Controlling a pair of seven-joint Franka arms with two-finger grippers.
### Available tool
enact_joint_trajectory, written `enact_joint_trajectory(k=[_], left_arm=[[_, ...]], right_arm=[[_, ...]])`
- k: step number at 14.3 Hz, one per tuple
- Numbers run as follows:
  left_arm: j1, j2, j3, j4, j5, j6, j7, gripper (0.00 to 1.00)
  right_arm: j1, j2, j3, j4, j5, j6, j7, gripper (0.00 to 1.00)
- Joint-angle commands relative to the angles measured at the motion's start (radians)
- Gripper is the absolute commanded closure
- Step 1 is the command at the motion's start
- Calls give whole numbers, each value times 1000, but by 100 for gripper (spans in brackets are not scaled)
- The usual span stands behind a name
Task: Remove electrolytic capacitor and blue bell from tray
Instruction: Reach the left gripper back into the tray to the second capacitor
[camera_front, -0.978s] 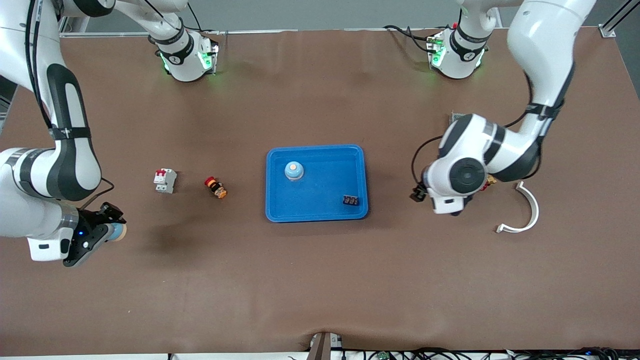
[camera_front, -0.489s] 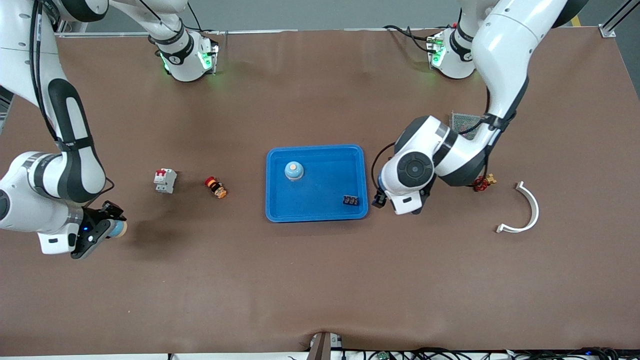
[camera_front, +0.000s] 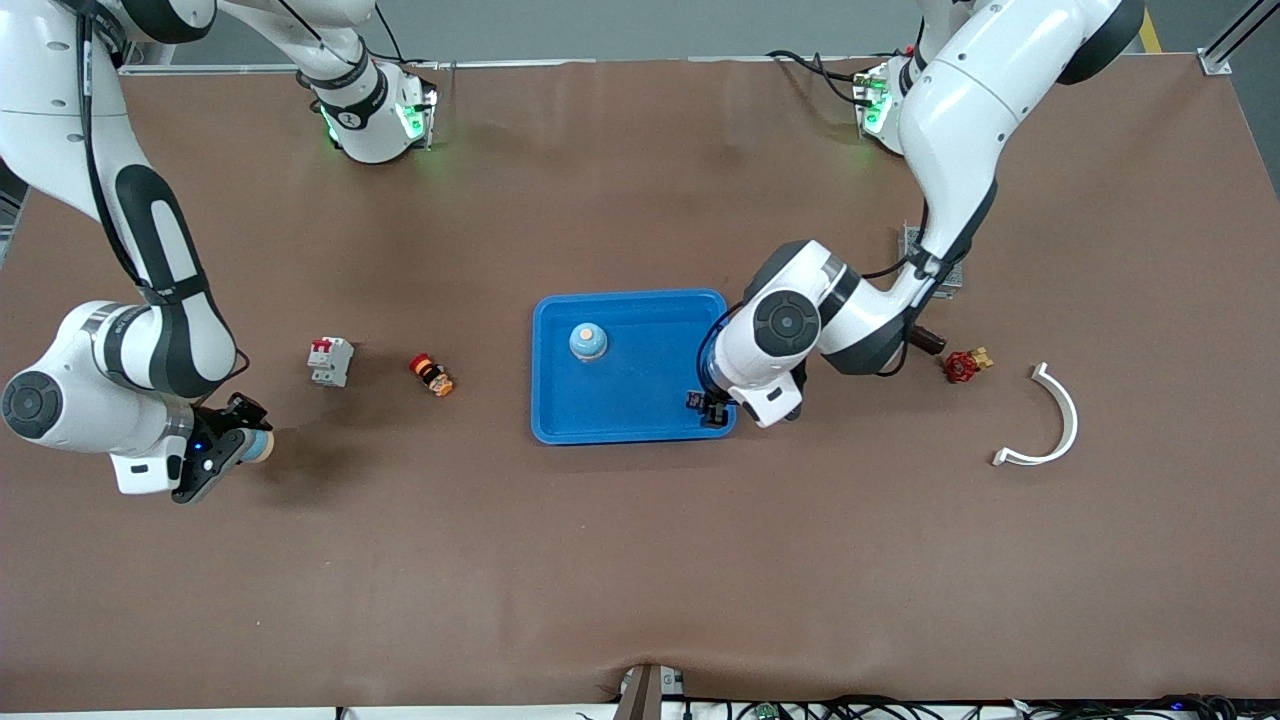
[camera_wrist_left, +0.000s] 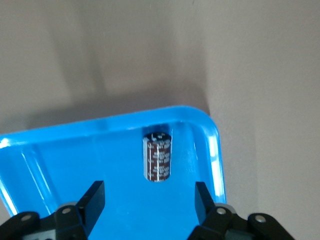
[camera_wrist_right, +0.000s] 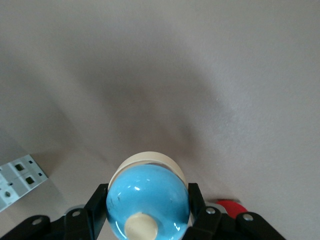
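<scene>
1. Left gripper (camera_front: 714, 408) is over the blue tray's (camera_front: 640, 425) corner at the left arm's end, on the side nearer the front camera; jaws spread wide, holding nothing.
2. Capacitor (camera_wrist_left: 158, 156) lies on its side in that corner, below the gap between the spread fingers, untouched.
3. Right gripper (camera_front: 238, 440) is over bare table at the right arm's end, clamped on a blue bell (camera_wrist_right: 148, 200).
4. A second blue bell (camera_front: 587, 341) sits in the tray.
5. Circuit breaker (camera_front: 330, 361) and small toy figure lie between right gripper and tray.
</scene>
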Motion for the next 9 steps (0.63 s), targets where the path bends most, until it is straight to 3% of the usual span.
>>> enact_joint_trajectory(k=[1,3,9], left_arm=[[-53,39,33,28,4,32,-37,29],[-98,41,84,26,3,34,-45,31],[-107,67,96,26,3,39,-47,39]], right_arm=[[-32,-31,18,-67,-2,34,-30,64],[-43,-31,20,-93,-2,68,-47,64],[-52,-25,20,-110,-2,106,-72,64]])
